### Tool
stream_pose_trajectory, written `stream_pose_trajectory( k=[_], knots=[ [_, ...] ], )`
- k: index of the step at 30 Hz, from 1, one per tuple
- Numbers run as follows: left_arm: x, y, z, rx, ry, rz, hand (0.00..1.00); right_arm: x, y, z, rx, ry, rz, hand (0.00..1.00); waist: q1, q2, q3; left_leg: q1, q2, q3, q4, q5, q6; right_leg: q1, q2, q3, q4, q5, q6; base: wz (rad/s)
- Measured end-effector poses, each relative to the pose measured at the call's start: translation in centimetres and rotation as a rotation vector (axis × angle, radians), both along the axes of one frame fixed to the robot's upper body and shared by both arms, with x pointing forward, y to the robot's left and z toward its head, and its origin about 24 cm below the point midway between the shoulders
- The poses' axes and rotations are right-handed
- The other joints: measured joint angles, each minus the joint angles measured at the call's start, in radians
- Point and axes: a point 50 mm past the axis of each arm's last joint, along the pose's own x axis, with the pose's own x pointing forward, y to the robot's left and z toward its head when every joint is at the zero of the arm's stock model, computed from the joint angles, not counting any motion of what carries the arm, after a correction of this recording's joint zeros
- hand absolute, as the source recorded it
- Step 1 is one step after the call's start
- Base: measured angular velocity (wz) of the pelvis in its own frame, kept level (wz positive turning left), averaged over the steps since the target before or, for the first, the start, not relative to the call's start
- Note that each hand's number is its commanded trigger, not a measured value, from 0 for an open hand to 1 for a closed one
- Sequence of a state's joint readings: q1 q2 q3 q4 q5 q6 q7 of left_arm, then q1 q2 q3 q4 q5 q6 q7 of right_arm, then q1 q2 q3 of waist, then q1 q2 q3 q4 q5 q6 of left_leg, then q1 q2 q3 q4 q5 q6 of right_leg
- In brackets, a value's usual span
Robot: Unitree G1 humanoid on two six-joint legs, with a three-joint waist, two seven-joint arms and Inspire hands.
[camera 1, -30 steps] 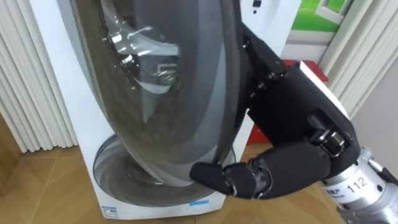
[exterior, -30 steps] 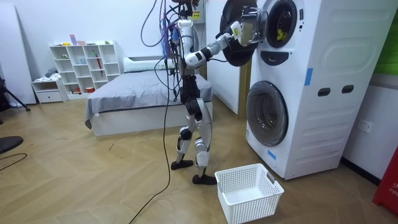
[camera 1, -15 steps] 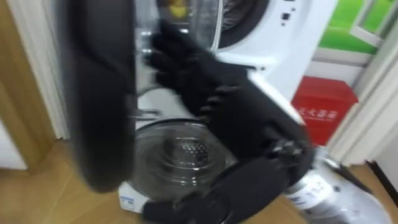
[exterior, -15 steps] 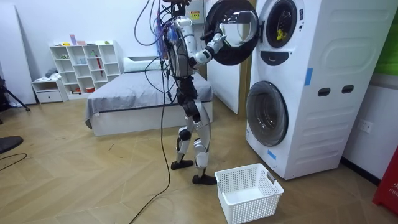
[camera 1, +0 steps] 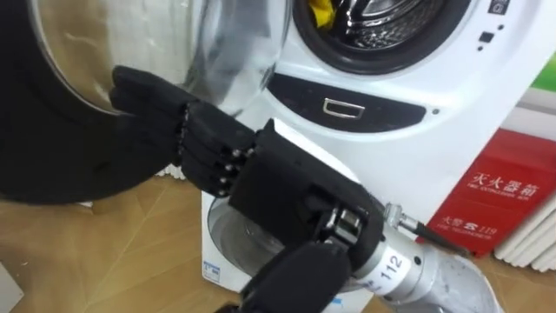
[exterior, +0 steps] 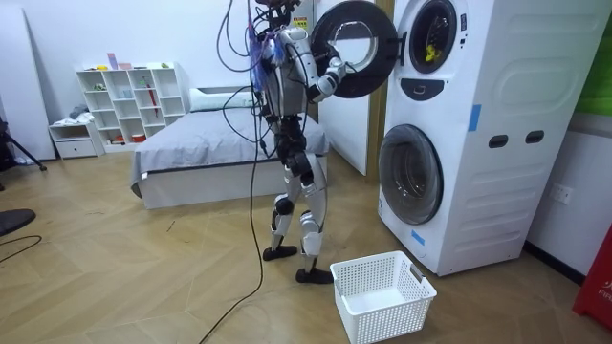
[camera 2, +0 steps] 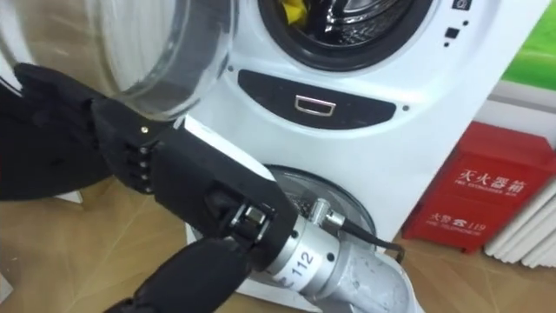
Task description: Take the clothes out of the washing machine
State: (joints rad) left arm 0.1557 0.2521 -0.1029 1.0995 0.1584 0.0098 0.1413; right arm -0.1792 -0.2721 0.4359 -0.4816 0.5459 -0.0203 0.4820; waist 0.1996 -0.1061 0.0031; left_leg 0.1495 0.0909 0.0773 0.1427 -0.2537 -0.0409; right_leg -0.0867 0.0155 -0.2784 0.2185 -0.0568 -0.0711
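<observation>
The upper washing machine's round door (camera 1: 78, 148) stands wide open, swung to my left, its glass bowl (camera 1: 221, 43) beside the drum opening (camera 1: 391, 26). My right hand (camera 1: 261, 183) comes in from the lower right, open, its straight fingers (camera 1: 148, 96) lying against the door's inner side. A yellow cloth (camera 1: 321, 10) shows at the top, inside the drum, well above and to the right of the hand. In the room view I stand upright in front of the stacked machines (exterior: 459, 124), my arm raised to the door (exterior: 356, 48).
The lower machine's round door (camera 1: 261, 239) is closed below my hand. A red box (camera 1: 499, 204) stands on the floor at the right. A white laundry basket (exterior: 382, 294) sits on the wooden floor by my feet. A bed (exterior: 210, 153) and a white shelf (exterior: 129, 100) lie behind me.
The door has swung further open to my left with my right hand against it. My view has turned, and the drum with the yellow cloth has come into sight.
</observation>
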Motion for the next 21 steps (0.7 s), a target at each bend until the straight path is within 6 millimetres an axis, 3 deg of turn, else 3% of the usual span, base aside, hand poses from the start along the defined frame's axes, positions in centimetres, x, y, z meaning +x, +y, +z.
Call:
stream_pose_trajectory(
  k=[6,11,19,21],
  knots=[
    [-0.2,0.0,-0.1,0.005,0.014,0.008,0.00,-0.2,0.4,-0.2,-0.006,0.013,0.014,0.00,-0.003,0.001,0.0006,0.002,0.000,0.000,-0.008,-0.003,0.005,-0.002,0.000,0.000,-0.002,-0.004,0.006,0.00],
    [-0.3,0.0,-0.1,0.014,0.008,0.023,0.00,0.1,0.1,-0.3,-0.021,0.020,-0.008,0.00,-0.025,0.004,0.0022,0.002,0.000,0.002,-0.008,-0.004,0.006,0.001,-0.001,-0.003,-0.002,-0.005,0.008,0.02],
    [-1.2,-0.2,-0.2,0.029,0.012,0.076,0.00,2.3,-4.5,1.3,-0.010,-0.053,-0.360,0.00,-0.094,0.030,0.0069,-0.003,-0.001,0.005,-0.007,-0.005,0.008,0.003,-0.010,-0.019,-0.001,-0.008,0.013,0.05],
    [-1.4,-0.2,-0.2,0.029,0.014,0.080,0.00,2.5,-5.0,1.3,-0.009,-0.051,-0.420,0.00,-0.107,0.039,0.0021,-0.003,-0.001,0.007,-0.007,-0.005,0.008,0.003,-0.010,-0.019,-0.002,-0.008,0.013,0.00]
  ],
)
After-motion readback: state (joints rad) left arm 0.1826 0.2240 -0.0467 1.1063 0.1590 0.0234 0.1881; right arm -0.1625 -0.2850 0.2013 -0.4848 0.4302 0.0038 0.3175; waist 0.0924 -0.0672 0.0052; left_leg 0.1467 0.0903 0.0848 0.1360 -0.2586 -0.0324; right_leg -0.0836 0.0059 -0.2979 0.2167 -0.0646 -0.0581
